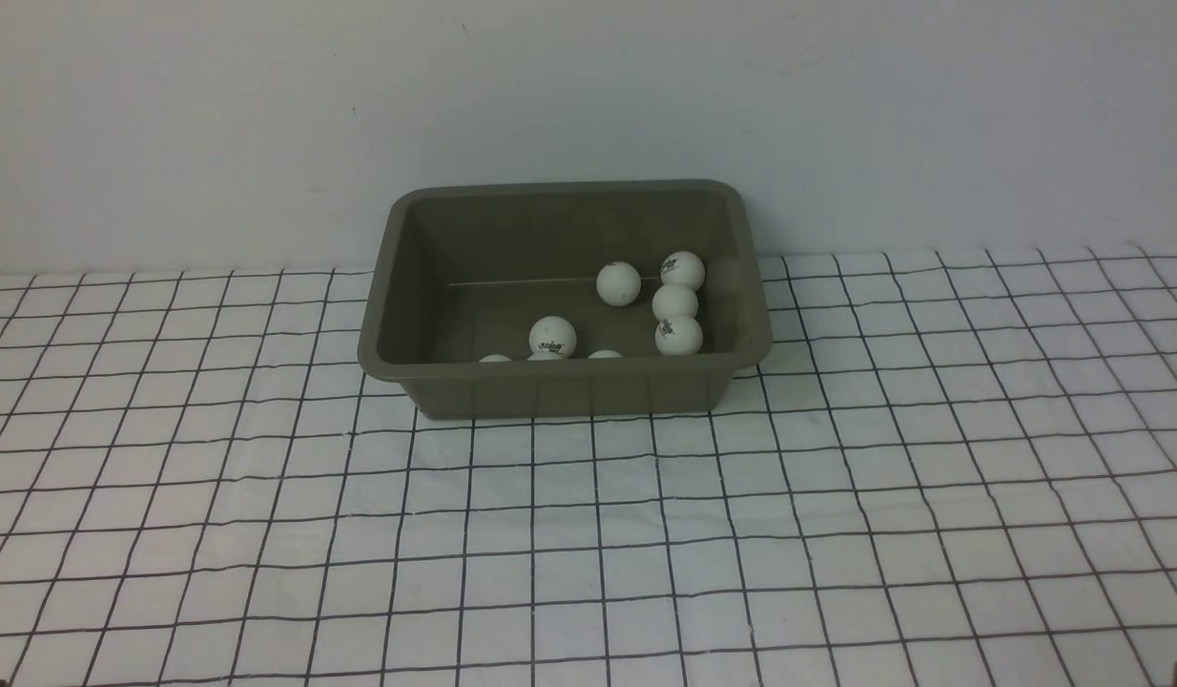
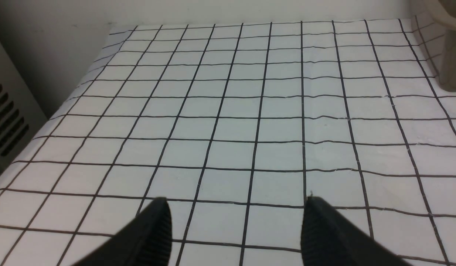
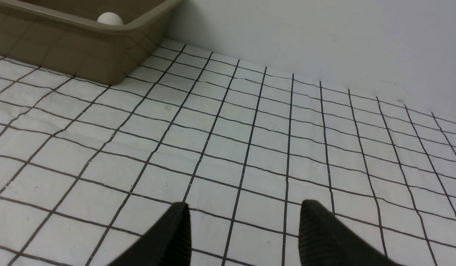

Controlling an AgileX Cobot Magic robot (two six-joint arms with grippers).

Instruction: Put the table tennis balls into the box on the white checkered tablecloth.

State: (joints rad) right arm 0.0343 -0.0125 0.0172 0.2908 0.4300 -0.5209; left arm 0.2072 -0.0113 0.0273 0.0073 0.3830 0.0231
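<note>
My left tool (image 2: 237, 210) and my right tool (image 3: 246, 214) both stood wide, nothing between their fingertips. In the front view, only slivers of them showed at the near corners; ahead of and between them, well apart from both, the box (image 1: 569, 386) stood upright on the checkered tablecloth (image 1: 569, 515). It was olive-grey, with rounded corners and a flared rim. The table tennis balls (image 1: 618, 284) lay inside it, white and round, some with dark print, several partly hidden by the near wall. I saw none on the cloth, so I judged the task finished, with nothing left to fetch. My left wrist view showed cloth ahead of that tool and part of the box; my right showed a box corner and one ball.
</note>
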